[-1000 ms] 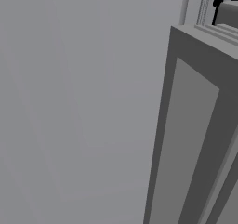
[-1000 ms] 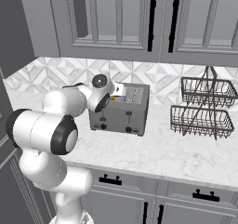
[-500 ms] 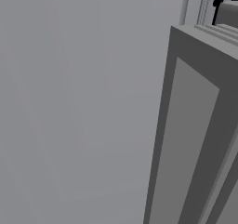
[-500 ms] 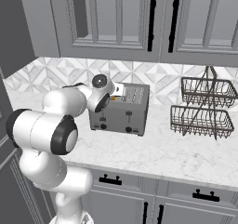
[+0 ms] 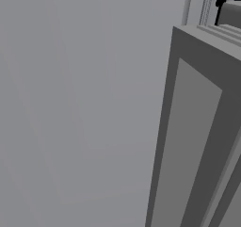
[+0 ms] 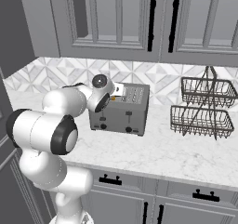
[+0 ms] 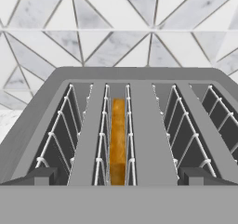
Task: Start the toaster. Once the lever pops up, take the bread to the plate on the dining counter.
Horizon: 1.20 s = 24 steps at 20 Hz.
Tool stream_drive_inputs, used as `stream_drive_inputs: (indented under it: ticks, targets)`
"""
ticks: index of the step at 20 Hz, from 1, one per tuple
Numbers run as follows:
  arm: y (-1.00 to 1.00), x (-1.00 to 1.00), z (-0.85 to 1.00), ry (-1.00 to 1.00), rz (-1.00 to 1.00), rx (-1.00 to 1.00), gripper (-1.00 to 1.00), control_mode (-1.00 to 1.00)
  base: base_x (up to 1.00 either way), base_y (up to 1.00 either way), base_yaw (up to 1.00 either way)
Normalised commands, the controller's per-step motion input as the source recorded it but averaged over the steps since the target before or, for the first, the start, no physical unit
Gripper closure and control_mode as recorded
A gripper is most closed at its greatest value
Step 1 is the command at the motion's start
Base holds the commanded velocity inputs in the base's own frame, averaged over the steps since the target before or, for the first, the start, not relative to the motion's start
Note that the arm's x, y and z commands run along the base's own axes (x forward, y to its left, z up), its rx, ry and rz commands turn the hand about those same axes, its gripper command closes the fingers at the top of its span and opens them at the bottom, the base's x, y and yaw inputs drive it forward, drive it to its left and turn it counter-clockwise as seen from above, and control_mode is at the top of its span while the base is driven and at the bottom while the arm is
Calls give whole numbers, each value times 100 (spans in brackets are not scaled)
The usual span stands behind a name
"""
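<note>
Tool (image 7: 118, 176) tips stand far apart, one at each lower corner of the hand view, as wide as they go and holding nothing. They hang just above the top of the toaster (image 6: 122, 108), looking down into its slots. From the right base camera the hand sits over the toaster's left end, with the white arm (image 6: 51, 125) curving up from the lower left.

Inside the toaster, the bread (image 7: 117, 141) stands on edge in the second slot from the left, sunk down between thin wire guides; its crust shows golden-orange. Slots to either side of it look dark.

Taking the toaster as the landmark: it stands on a white marble-look counter (image 6: 162, 155), with a tiled backsplash (image 6: 153, 79) of pale triangles directly behind it. A two-tier wire basket (image 6: 202, 109) stands well to its right on the same counter. Grey wall cupboards (image 6: 139, 18) with black handles hang above it, and grey drawers (image 6: 139, 190) run below the counter edge. Small dark knobs sit low on the toaster's front; no writing or brand can be read on it.

A grey cabinet panel (image 5: 197, 136) shows close up in the left base view.
</note>
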Motion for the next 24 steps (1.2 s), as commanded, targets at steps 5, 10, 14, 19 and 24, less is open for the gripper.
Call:
stream_drive_inputs:
  ticks: [5, 10, 14, 19, 24]
  targets:
    - [0, 0, 0, 0, 0, 0, -100, -100, 0, 0, 0]
    - [0, 0, 0, 0, 0, 0, -100, -100, 0, 0, 0]
    - [0, 0, 0, 0, 0, 0, -100, -100, 0, 0, 0]
    - [0, 0, 0, 0, 0, 0, -100, -100, 0, 0, 0]
    - [0, 0, 0, 0, 0, 0, -100, -100, 0, 0, 0]
